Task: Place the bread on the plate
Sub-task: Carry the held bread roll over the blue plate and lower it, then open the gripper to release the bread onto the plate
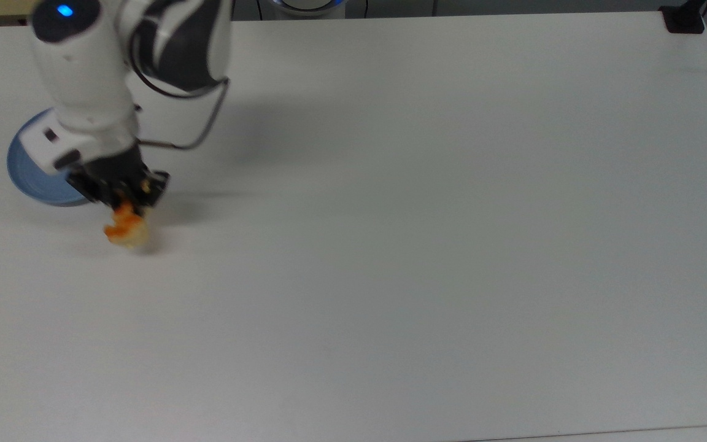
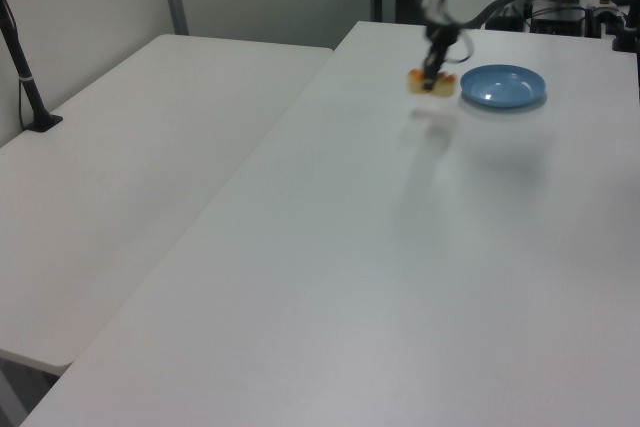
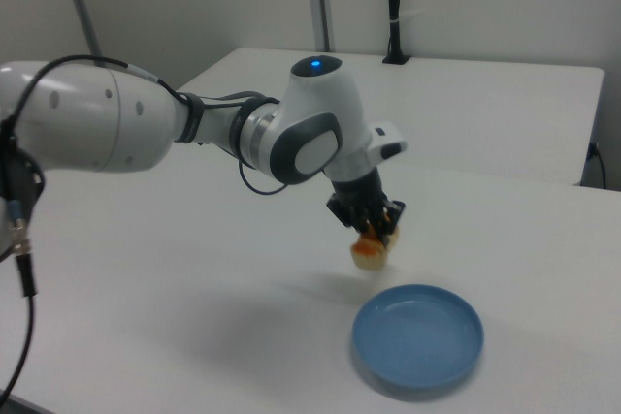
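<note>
The bread (image 1: 125,228), a pale-yellow bun with orange-brown patches, hangs in the air with my gripper (image 1: 126,205) shut on its upper end. In the right view the bread (image 3: 370,250) dangles above the table, just beyond the far rim of the light-blue plate (image 3: 417,338), held by the gripper (image 3: 374,231). In the left view the bread (image 2: 431,81) floats a little to the left view's left of the plate (image 2: 503,86), its shadow on the table below. In the top view the arm covers most of the plate (image 1: 28,179).
The white table (image 1: 427,233) stretches wide to the top view's right. A second white table (image 2: 130,147) adjoins it at the left view's left. A black post (image 2: 25,82) stands on that table's far left; a black mount (image 1: 683,18) sits at the top view's upper right corner.
</note>
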